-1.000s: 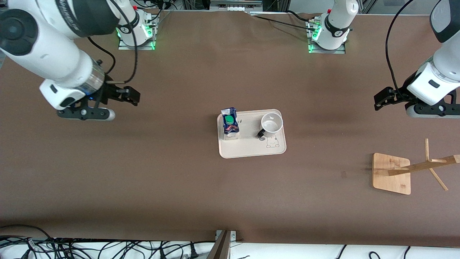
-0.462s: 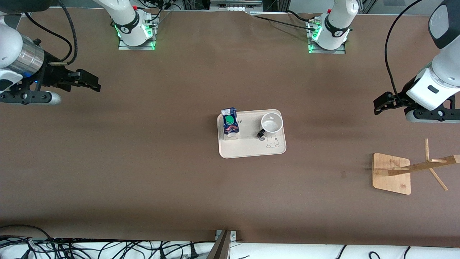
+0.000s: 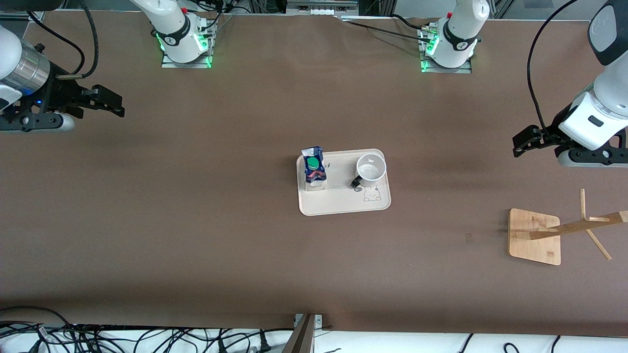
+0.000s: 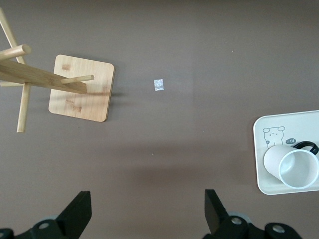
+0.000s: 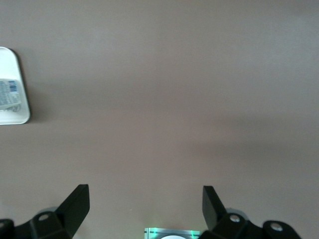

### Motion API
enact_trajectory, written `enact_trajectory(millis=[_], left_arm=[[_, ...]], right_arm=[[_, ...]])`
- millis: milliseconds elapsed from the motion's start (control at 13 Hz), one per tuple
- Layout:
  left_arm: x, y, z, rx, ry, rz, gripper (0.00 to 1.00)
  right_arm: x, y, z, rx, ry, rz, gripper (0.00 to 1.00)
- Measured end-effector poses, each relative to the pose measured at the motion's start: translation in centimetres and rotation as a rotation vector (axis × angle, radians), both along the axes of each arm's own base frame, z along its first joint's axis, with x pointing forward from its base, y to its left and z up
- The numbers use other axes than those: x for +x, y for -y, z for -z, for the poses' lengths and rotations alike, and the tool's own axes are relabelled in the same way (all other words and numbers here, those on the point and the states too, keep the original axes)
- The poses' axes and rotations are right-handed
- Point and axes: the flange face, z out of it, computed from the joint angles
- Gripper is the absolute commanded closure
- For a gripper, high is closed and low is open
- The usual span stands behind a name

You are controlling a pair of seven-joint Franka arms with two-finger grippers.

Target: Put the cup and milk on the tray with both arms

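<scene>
The cream tray (image 3: 338, 202) lies mid-table. The blue and white milk (image 3: 314, 170) with its green cap stands upright on the tray's end toward the right arm. The white cup (image 3: 371, 169) stands upright on the tray's other end, its black handle toward the front camera. My left gripper (image 3: 521, 141) is open and empty, up over bare table at the left arm's end. The left wrist view shows it (image 4: 147, 206) with the cup (image 4: 291, 168) and tray (image 4: 264, 149). My right gripper (image 3: 112, 102) is open and empty over the right arm's end; its wrist view (image 5: 145, 201) shows the tray's corner (image 5: 22, 117) and the milk (image 5: 9, 94).
A wooden peg stand with a square base (image 3: 535, 237) stands at the left arm's end, nearer the front camera than the left gripper; it also shows in the left wrist view (image 4: 82, 88). A small shiny scrap (image 4: 159, 84) lies on the brown table beside it.
The right arm has drawn back from the middle toward its end of the table, with its gripper empty. The left gripper has barely shifted. The cup and milk have stayed on the tray.
</scene>
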Motion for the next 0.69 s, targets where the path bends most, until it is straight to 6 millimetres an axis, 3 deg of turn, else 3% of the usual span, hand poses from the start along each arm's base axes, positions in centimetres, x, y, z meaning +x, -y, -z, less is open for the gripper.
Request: enact_trajectory(millis=[692], left_arm=[[0.0,-0.3,0.0,0.0,0.0,-0.005,0.0]], right_arm=[[0.4,0.0,-1.3,-0.022,0.05,-0.007,0.0]])
